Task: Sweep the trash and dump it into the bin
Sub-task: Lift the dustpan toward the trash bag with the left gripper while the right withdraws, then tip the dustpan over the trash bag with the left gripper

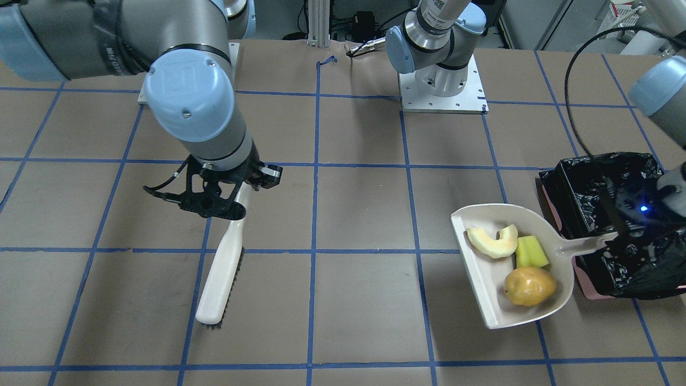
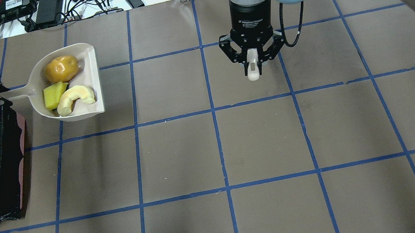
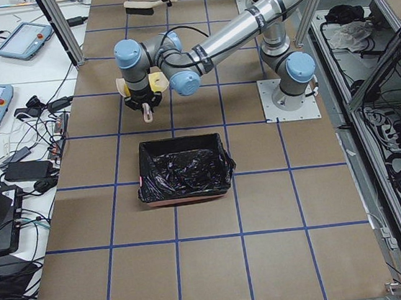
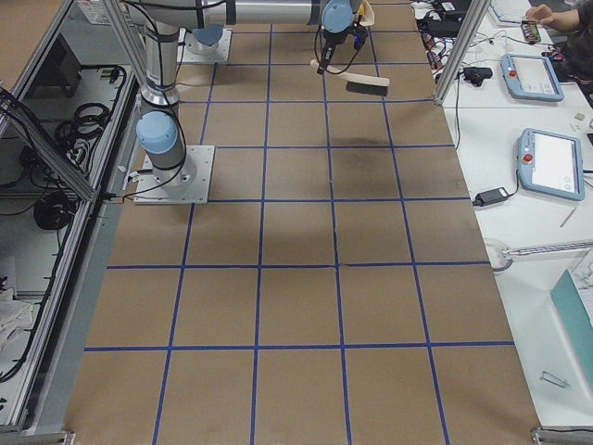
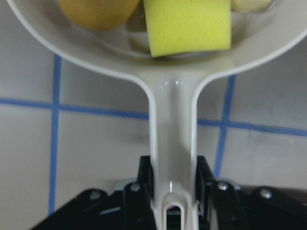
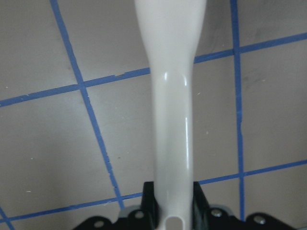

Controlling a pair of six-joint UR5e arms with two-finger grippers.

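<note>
Beige dustpan (image 1: pixel 481 271) beside bin (image 1: pixel 576 187) holds all trash (image 1: pixel 529 286); left gripper (image 5: pixel 172 184) pinches its handle, likely for tipping; right gripper (image 2: pixel 252 59) clamps brush (image 1: pixel 218 281), well apart from bin, clearing the way.

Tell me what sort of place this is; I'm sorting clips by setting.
Likely a robotics lab workcell: an arm base bolted to a table gridded with blue tape, and teach pendants on a side bench.

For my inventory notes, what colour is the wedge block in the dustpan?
The wedge block is yellow-green; left wrist view.
</note>
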